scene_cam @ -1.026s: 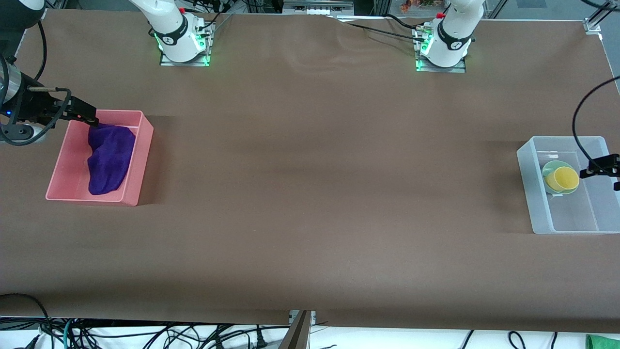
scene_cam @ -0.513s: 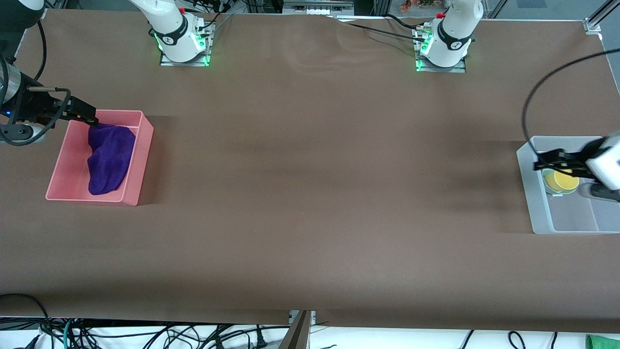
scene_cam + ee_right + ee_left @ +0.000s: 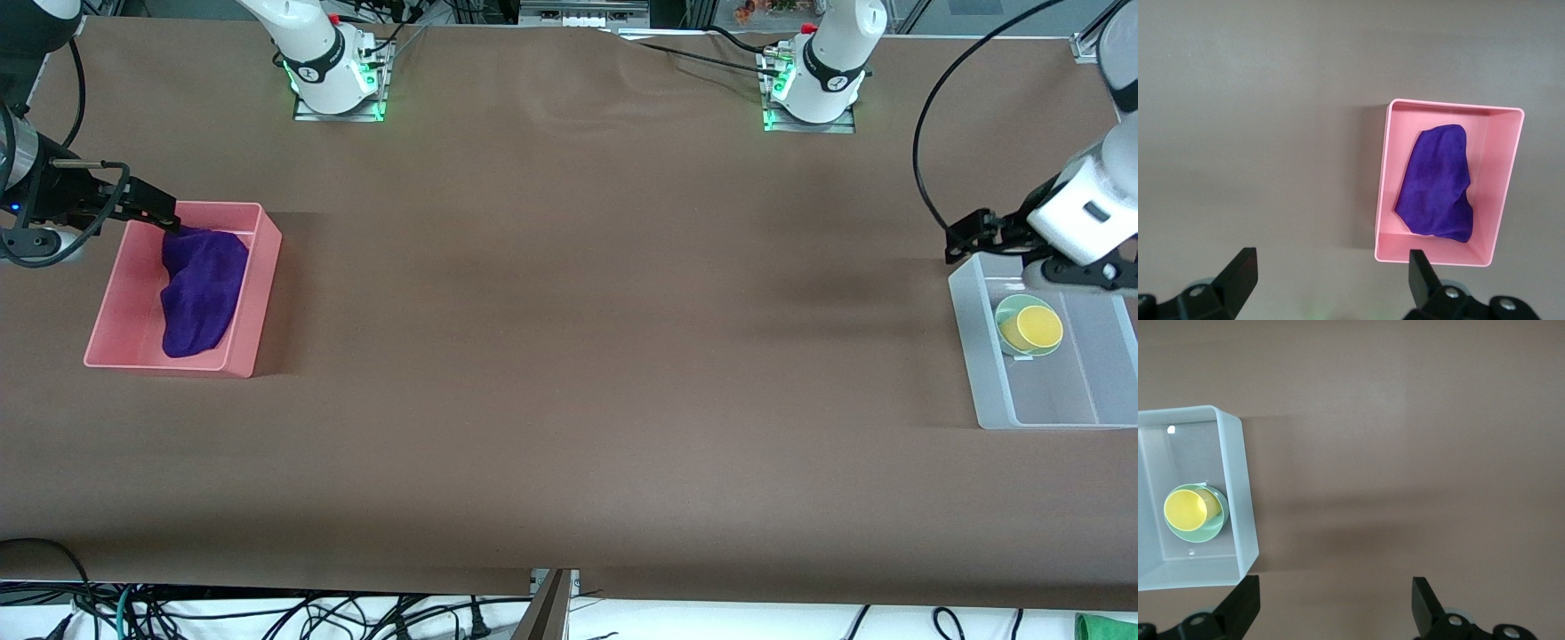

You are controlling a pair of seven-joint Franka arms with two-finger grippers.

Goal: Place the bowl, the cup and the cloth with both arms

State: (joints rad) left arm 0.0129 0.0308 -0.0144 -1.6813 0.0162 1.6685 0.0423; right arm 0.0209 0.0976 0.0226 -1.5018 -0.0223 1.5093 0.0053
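The pale green bowl [image 3: 1004,310] sits in a clear plastic bin [image 3: 976,356] at the left arm's end of the table. The yellow cup [image 3: 1038,327] rests inside the bowl. In the left wrist view the cup [image 3: 1186,509] stands upright in the bowl [image 3: 1207,532]. My left gripper [image 3: 965,236] [image 3: 1335,607] hangs open and empty over bare table beside that bin's [image 3: 1238,487] wall. The purple cloth [image 3: 200,289] [image 3: 1438,183] lies rumpled in a pink bin [image 3: 260,293] [image 3: 1511,187]. My right gripper [image 3: 164,216] [image 3: 1331,280] is open and empty, up by the pink bin's corner.
The brown table [image 3: 569,356] stretches wide between the two bins. Both arm bases [image 3: 333,84] [image 3: 813,89] stand along the edge farthest from the front camera. Cables [image 3: 929,107] trail from the left arm.
The left arm has swung up from over the cup and bowl to the clear bin's corner toward the bases. The right arm has not moved.
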